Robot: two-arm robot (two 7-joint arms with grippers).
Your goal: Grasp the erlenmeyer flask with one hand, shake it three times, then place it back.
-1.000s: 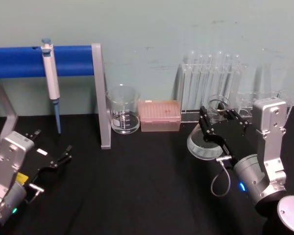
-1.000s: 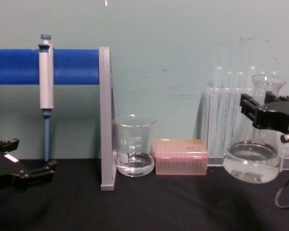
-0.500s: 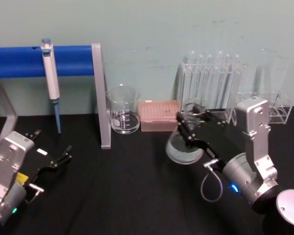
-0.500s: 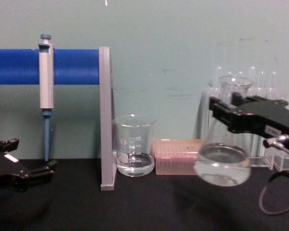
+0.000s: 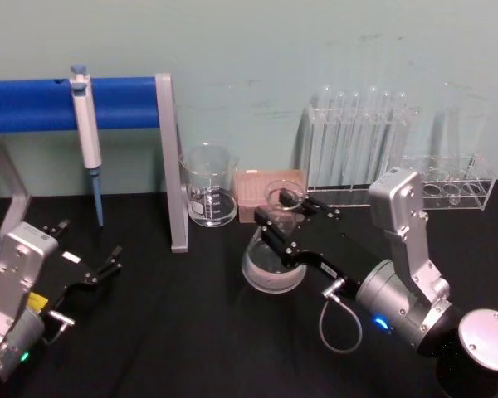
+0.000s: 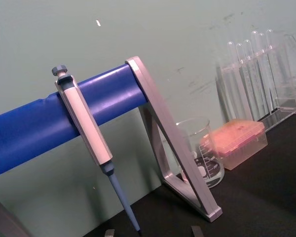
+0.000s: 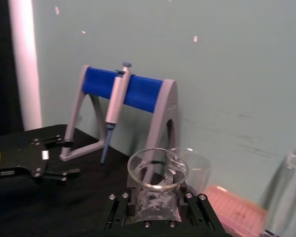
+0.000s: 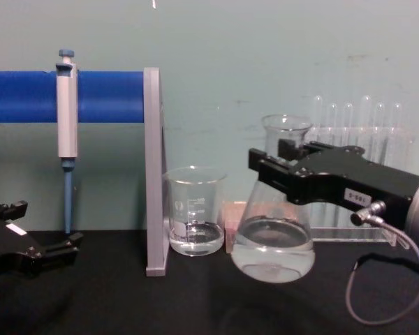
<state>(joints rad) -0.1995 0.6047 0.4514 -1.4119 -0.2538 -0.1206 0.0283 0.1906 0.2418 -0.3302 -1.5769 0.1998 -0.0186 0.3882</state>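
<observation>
Flask point(image 5: 266, 270) in right tool point(image 5: 280, 212), near beaker point(image 5: 208, 187)

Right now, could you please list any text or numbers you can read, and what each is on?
None can be read.
Beaker: printed scale, too small.
White label on the right hand holding the flask: blurred.
White sticker on the left hand: blurred.

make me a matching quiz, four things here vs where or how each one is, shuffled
1 erlenmeyer flask
2 beaker
3 pipette
4 left claw

A hangs on the blue bar
B open, low on the left, holding nothing
C neck gripped by the right claw
D stands on the table beside the pink box

Pairs: 1-C, 2-D, 3-A, 4-B
</observation>
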